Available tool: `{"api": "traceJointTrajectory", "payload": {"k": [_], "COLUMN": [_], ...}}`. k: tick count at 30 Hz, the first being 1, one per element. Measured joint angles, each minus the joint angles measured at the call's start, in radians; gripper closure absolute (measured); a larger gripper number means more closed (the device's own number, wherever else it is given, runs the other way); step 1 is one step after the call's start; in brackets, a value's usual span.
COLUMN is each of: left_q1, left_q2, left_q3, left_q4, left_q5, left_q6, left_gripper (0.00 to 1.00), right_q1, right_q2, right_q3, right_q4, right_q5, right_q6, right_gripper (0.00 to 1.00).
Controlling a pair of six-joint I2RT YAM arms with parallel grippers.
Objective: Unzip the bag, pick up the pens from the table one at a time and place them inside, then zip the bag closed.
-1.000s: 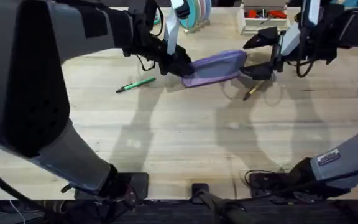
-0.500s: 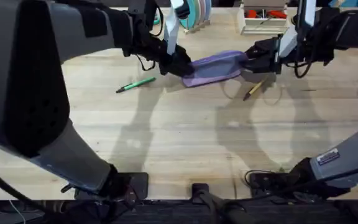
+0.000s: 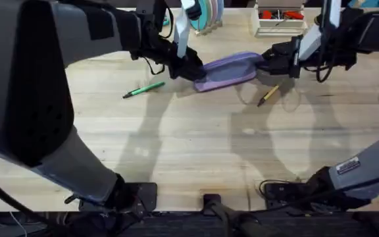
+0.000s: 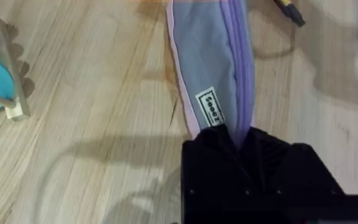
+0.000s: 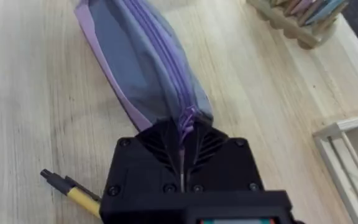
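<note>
Spanning the whole overhead frame, pale plank tabletop (image 3: 196,151). Lying upper centre, slightly tilted, lavender bag (image 3: 227,70), zipper line along its length, still closed as far as visible. Clamped on bag's left end, left hand (image 3: 191,68), black fingers (image 4: 229,149) together over the fabric beside the label. Pinched on the zipper pull at bag's right end, right hand (image 3: 273,62), fingers (image 5: 160,146) shut around it. Resting left of bag, well apart, green pen (image 3: 143,89). Resting just below-right of bag, near right hand, tan-yellow pen (image 3: 268,95), dark tip.
</note>
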State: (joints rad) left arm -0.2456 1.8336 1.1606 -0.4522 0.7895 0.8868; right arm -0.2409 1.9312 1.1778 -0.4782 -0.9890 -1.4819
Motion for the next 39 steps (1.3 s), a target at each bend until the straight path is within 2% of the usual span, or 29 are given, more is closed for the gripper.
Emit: {"api": "traceJointTrajectory", "payload": {"k": [16,31,39], "left_q1": [-0.011,-0.011,-0.011], "left_q2": [0.000,0.000,0.000], "left_q3": [0.000,0.000,0.000], "left_q4": [0.008,0.007,0.007], "left_q5": [0.013,0.014,0.014], "left_q6": [0.000,0.000,0.000], "left_gripper": [0.959,0.959,0.959], "right_q1": [-0.032,-0.043,-0.046], "right_q2": [-0.085,-0.103,-0.114], "right_q3": [0.000,0.000,0.000], "right_q4": [-0.008,-0.018,-0.027], "right_q5": [-0.045,-0.111,-0.118], "right_q6": [0.002,0.010,0.073], "right_gripper": [0.971,0.971,0.971]}}
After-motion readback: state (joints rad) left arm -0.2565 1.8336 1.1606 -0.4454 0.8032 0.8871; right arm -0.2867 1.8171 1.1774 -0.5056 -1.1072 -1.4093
